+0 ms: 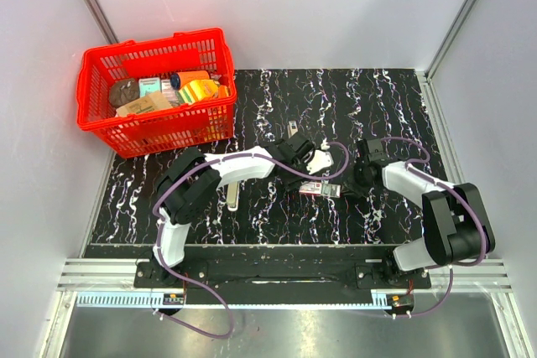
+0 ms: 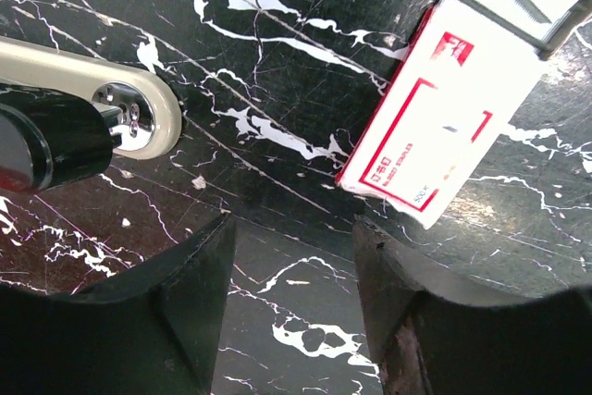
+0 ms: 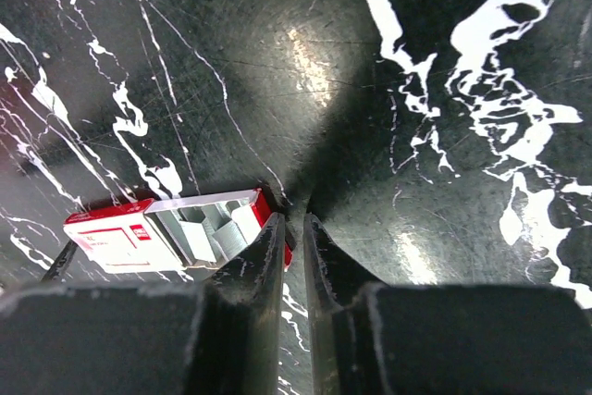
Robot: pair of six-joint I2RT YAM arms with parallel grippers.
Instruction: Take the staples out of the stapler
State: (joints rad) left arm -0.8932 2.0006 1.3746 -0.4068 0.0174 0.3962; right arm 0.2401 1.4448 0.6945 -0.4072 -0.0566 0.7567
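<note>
The stapler (image 2: 148, 90) shows as a cream-white bar with a rounded end and a shiny rivet, at the left of the left wrist view; a black part hides the rest. In the top view its pale end (image 1: 319, 163) lies just ahead of my left gripper (image 1: 306, 157). My left gripper (image 2: 291, 228) is open and empty, low over the table, between the stapler and the red-and-white staple box (image 2: 435, 127). My right gripper (image 3: 296, 221) is shut and empty, its tips beside the red end of the open box (image 3: 166, 228). In the top view the right gripper (image 1: 352, 184) sits right of the box (image 1: 323, 189).
A red basket (image 1: 168, 127) with several packaged items stands at the back left. A slim cream piece (image 1: 232, 194) lies under my left forearm. A small grey piece (image 1: 293, 129) lies beyond the left gripper. Grey walls enclose the black marbled table (image 1: 277, 98).
</note>
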